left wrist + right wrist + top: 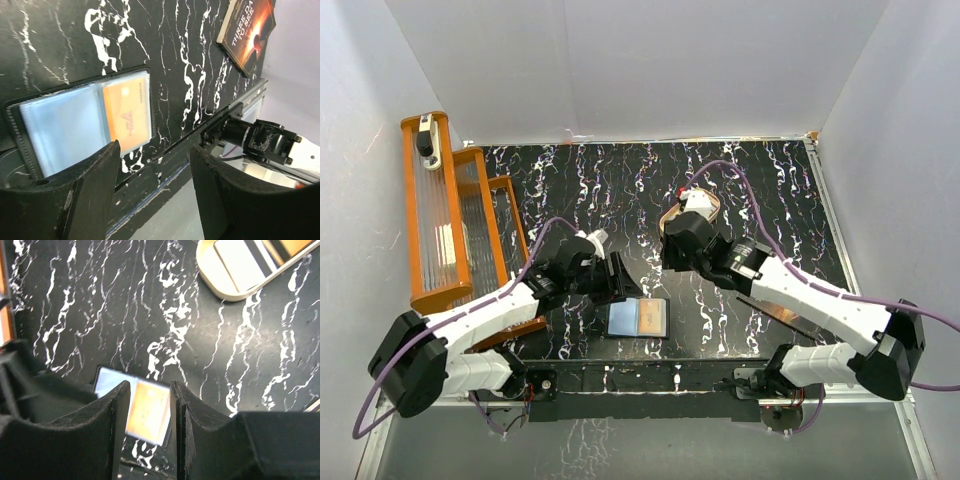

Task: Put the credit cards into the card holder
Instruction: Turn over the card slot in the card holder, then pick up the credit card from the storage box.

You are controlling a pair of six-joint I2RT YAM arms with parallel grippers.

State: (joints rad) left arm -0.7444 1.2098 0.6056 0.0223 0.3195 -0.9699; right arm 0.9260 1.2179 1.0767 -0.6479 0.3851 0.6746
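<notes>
**A:** What is the left gripper [155, 150] doing?

**B:** It is hanging released, with its jaws standing wide and nothing between them. It is hovering low over the table [165, 45].

**A:** What is lying nearest to it?

**B:** The holder [15, 125]. It is lying open and flat on the table, just beside the gripper's fingers [90, 195] and near the table's front edge.

**A:** Is it carrying any cards?

**B:** One is showing, under a clear sleeve. The pale-blue left half is empty and an orange card [127, 112] is filling the right half.

**A:** And the right gripper [150, 385]?

**B:** It is hanging unclenched too. A narrow gap is showing between its jaws and it is grasping nothing. Through that gap the orange card is showing down below. In the top view this gripper is sitting between the holder and the tray [212, 285].

**A:** What is the tray holding?

**B:** A pale card [240, 262] is lying inside it. Beside that card something orange-brown is peeking in at the frame's edge, and I cannot tell what it is.

**A:** Anything farther out?

**B:** A book [247, 32] is lying flat to the right, well apart from the holder. An orange rack [440, 215] is standing along the table's left edge.
</notes>
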